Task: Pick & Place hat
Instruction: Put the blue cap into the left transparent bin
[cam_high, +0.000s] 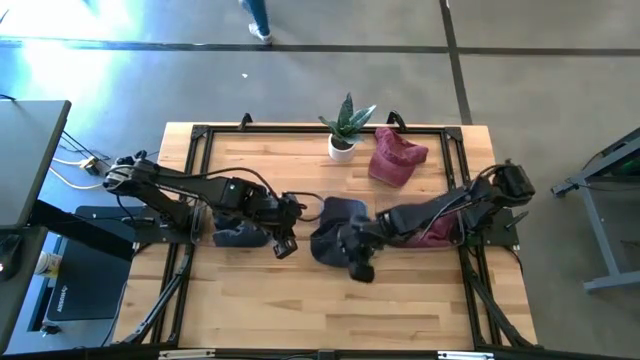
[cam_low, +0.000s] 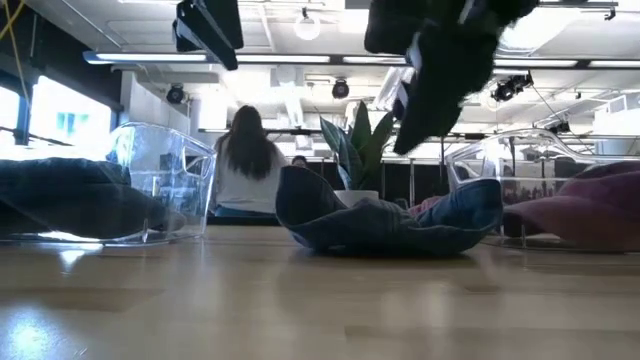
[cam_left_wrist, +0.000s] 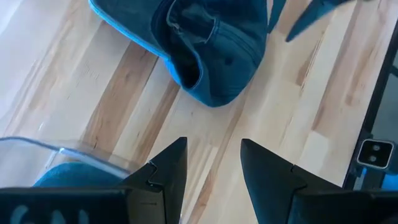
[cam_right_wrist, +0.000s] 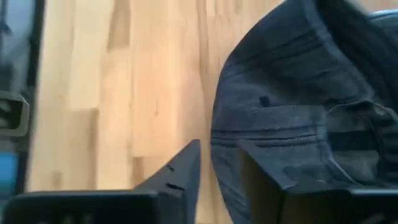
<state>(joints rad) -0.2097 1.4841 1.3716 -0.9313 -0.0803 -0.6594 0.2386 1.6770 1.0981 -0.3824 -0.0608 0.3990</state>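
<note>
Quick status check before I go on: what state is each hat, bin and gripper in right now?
Dark blue hat: lying crumpled on the table centre, not held.
Maroon hat: resting on the table beside the potted plant.
Left clear bin: upright, with a blue hat inside.
Left gripper: fingers apart, holding nothing, short of the dark blue hat.
Right gripper: fingers slightly apart, over the dark blue hat's edge, gripping nothing.

potted plant near table's far edge, seated person beyond

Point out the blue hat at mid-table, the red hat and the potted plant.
blue hat (cam_high: 335, 228): high view, its crown.
red hat (cam_high: 396, 157): high view, its crown.
potted plant (cam_high: 345, 122): high view, its leaves.
</note>
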